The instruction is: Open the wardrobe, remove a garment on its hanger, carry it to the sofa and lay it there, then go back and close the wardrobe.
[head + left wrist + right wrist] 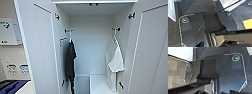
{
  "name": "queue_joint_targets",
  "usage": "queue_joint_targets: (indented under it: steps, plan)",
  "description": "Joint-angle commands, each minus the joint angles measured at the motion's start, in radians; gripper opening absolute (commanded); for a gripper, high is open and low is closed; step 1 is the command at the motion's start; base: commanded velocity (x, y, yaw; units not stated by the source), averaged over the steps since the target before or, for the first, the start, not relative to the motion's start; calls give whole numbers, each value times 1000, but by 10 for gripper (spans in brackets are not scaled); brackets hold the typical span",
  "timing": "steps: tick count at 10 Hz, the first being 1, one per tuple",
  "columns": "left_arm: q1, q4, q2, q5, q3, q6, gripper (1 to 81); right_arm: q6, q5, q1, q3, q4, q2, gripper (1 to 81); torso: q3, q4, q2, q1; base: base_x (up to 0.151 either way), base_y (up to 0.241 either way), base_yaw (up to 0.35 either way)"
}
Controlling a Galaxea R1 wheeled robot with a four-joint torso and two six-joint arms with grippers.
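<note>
Standing open with both doors swung wide, the wardrobe [92, 45] holds the garment [115, 60] on its hanger [115, 37] opposite a black shirt [70, 62], well apart from either hand, both of which are fully open.

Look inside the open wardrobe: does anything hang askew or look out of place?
Nothing much. The wardrobe stands open; the black shirt hangs straight at left, the white T-shirt at right, its hem bunched unevenly.

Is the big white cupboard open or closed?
Open. Both wardrobe doors are swung wide, so you can see the white T-shirt and a black shirt hanging inside.
</note>
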Motion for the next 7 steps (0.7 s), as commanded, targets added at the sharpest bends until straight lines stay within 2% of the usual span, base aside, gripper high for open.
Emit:
queue_joint_targets:
  steps: [1, 4, 7]
  plan:
    - [-63, 12, -5, 49, 7, 6, 811, -1, -44, 61, 4, -3, 0, 811, 0, 0, 0, 1, 0, 0, 0]
    - [-65, 12, -5, 49, 7, 6, 811, -1, -44, 61, 4, -4, 0, 811, 0, 0, 0, 1, 0, 0, 0]
    - [-63, 12, -3, 49, 7, 6, 811, -1, -44, 61, 4, -4, 0, 811, 0, 0, -1, 1, 80, 0, 0]
